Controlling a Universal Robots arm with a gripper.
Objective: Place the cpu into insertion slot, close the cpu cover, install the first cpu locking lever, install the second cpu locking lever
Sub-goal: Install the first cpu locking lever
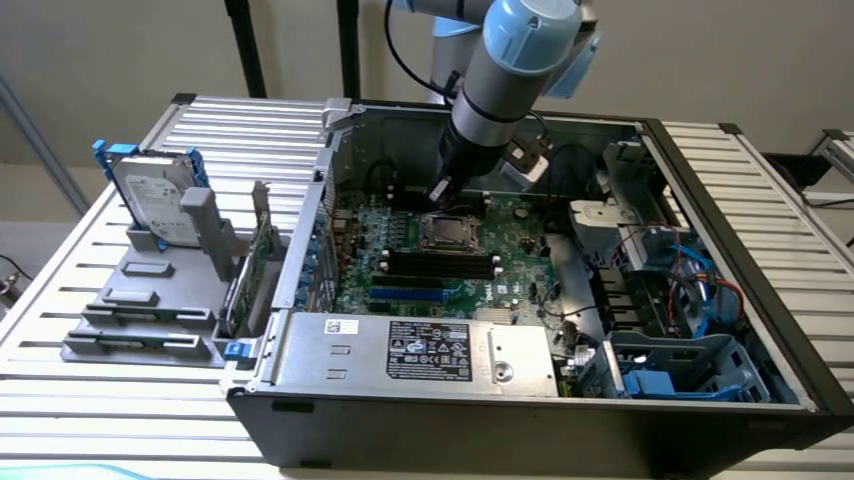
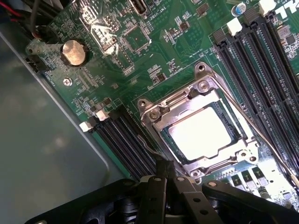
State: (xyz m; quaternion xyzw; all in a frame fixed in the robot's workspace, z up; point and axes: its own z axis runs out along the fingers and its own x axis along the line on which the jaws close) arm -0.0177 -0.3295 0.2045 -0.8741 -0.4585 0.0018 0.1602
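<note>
Looking into the open computer case [image 1: 534, 420] on the slatted table [image 1: 80, 400] in the exterior view, the power supply [image 1: 414, 352] carries a white label too small to read. The gripper [image 1: 438, 192] hangs just behind the insertion slot [image 1: 449, 232]. In the wrist view the cpu [image 2: 202, 132] lies in the slot under the closed cpu cover [image 2: 205, 95]; the black fingers [image 2: 161, 179] are pressed together beside a thin locking lever [image 2: 148, 145]. Board lettering is partly cut off.

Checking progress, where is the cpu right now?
The cpu sits in the insertion slot mid-motherboard in the exterior view, framed by the closed cpu cover, with the gripper beside it.
</note>
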